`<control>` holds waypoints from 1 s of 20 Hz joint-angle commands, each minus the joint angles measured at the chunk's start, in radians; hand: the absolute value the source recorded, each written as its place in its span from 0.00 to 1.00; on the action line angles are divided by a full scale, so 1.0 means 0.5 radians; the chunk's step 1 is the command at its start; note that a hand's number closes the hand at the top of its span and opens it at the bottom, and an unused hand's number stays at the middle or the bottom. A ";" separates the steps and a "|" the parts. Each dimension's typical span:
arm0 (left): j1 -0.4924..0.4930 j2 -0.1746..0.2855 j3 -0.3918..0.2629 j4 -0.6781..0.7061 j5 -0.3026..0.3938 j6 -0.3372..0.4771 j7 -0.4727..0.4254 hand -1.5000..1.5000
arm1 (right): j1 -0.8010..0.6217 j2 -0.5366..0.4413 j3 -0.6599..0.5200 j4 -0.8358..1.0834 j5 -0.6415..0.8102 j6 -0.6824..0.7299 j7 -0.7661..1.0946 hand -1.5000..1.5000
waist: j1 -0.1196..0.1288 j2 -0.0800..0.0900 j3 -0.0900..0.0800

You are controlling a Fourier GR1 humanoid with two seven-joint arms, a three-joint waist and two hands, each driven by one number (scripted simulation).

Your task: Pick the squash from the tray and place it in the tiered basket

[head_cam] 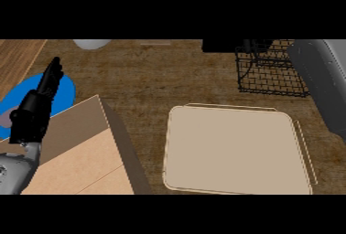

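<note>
The beige tray (pixel 177 151) lies at the centre right with nothing on it. No squash shows anywhere. The black wire tiered basket (pixel 270 75) stands at the back right. My right forearm (pixel 321 77) runs up the right edge to the basket. My right hand (pixel 251 45) is only a dark shape over the basket's top, and whatever it may hold is hidden. My left hand (pixel 39 100) rests at the left, open with its fingers straight and pointing away, holding nothing.
A blue plate (pixel 64 91) lies under the left hand. A tan cardboard box (pixel 81 155) fills the lower left beside the tray. A white object (pixel 92 43) sits at the back edge. Brown countertop (pixel 155 77) lies between box, tray and basket.
</note>
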 commanded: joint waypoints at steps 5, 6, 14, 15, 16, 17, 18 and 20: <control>0.148 -0.046 0.008 0.155 0.037 -0.031 0.021 0.50 | 0.067 -0.120 -0.125 0.261 -0.100 -0.077 -0.414 1.00 | -0.004 0.019 -0.041; 0.109 -0.103 -0.047 0.140 -0.018 0.026 0.038 0.50 | 0.056 -0.201 -0.166 0.283 -0.148 -0.022 -0.529 1.00 | -0.019 0.017 -0.041; 0.102 -0.125 -0.062 0.171 -0.025 0.016 -0.015 0.50 | 0.123 -0.073 -0.289 0.621 -0.255 -0.120 -0.721 1.00 | 0.013 0.032 -0.041; 0.126 -0.094 -0.060 0.120 -0.018 0.001 0.014 0.50 | 0.118 -0.107 -0.357 0.634 -0.356 -0.029 -0.816 1.00 | 0.011 0.025 -0.040; 0.142 -0.042 -0.002 0.072 0.025 -0.024 0.029 0.50 | 0.092 -0.027 -0.428 0.669 -0.414 -0.002 -0.637 1.00 | 0.024 0.019 -0.040; 0.117 -0.066 -0.039 0.113 -0.018 0.011 0.048 0.50 | 0.161 0.013 -0.558 0.657 -0.537 -0.099 -0.617 1.00 | 0.000 0.023 -0.038; 0.129 -0.088 -0.038 0.128 -0.007 0.001 -0.006 0.50 | 0.210 0.027 -0.550 0.713 -0.507 -0.169 -0.630 0.00 | 0.006 0.028 -0.039; 0.089 -0.041 0.016 0.160 0.019 -0.036 0.049 0.50 | 0.151 -0.062 -0.525 0.745 -0.489 -0.018 -0.695 0.00 | -0.007 0.018 -0.041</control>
